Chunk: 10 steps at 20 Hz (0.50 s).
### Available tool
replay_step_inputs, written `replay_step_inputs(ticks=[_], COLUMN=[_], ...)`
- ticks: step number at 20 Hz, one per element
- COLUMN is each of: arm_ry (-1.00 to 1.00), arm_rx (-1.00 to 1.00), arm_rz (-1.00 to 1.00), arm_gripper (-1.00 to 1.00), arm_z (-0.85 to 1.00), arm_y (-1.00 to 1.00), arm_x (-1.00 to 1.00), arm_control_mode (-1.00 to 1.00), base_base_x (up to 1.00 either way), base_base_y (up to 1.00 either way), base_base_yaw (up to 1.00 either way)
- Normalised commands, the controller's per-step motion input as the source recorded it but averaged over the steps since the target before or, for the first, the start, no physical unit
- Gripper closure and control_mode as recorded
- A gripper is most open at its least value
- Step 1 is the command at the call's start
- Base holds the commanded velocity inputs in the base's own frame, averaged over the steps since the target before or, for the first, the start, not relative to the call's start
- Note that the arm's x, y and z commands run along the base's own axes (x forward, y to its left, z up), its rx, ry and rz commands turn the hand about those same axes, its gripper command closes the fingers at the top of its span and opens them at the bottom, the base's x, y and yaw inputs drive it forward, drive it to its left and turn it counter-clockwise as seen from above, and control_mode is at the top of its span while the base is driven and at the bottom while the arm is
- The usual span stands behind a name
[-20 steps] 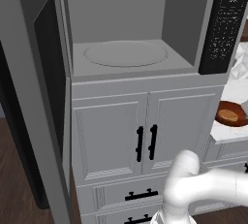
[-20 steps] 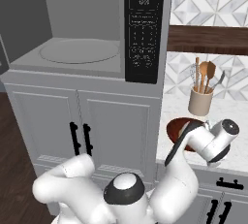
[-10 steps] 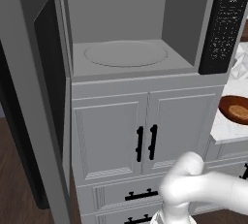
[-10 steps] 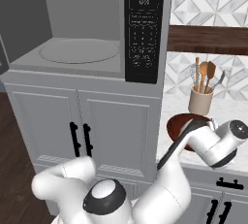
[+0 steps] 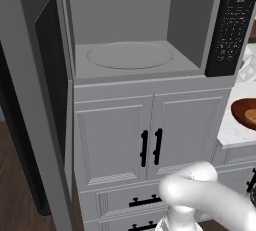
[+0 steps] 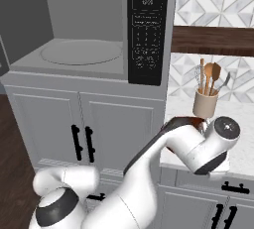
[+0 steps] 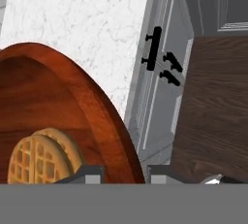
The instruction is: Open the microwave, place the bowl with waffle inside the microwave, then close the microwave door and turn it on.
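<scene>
Bowl with waffle (image 7: 58,136) pinched at its rim between my fingers (image 7: 87,173), out at the right over the marble tabletop (image 5: 235,132).

Going left to right in the left base view, the microwave door (image 5: 35,100) is standing swung wide open at the far left, the microwave (image 5: 145,30) is showing its bare grey turntable (image 5: 130,55) in the open cavity, and the black keypad panel (image 5: 232,25) is sitting at its right edge. Below, the grey cabinet doors (image 5: 150,140) are staying shut. In the hand view my fingers are straddling the reddish-brown rim, with the pale waffle lying inside. In the right base view a utensil holder (image 6: 205,105) is standing just behind the bowl.
</scene>
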Motion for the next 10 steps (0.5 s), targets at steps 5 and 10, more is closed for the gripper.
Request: replay_step_inputs(ticks=[5, 10], arm_ry=[0.0, -0.01], arm_rx=[-0.23, -0.15], arm_rz=[-0.17, -0.14], arm_gripper=[1.0, 1.0], arm_z=[0.32, 0.38], arm_y=[1.0, 1.0], arm_x=[-0.38, -0.46], arm_control_mode=[-1.0, -1.0], base_base_x=[0.0, 0.0], base_base_y=[0.0, 0.0], base_base_yaw=[0.0, 0.0])
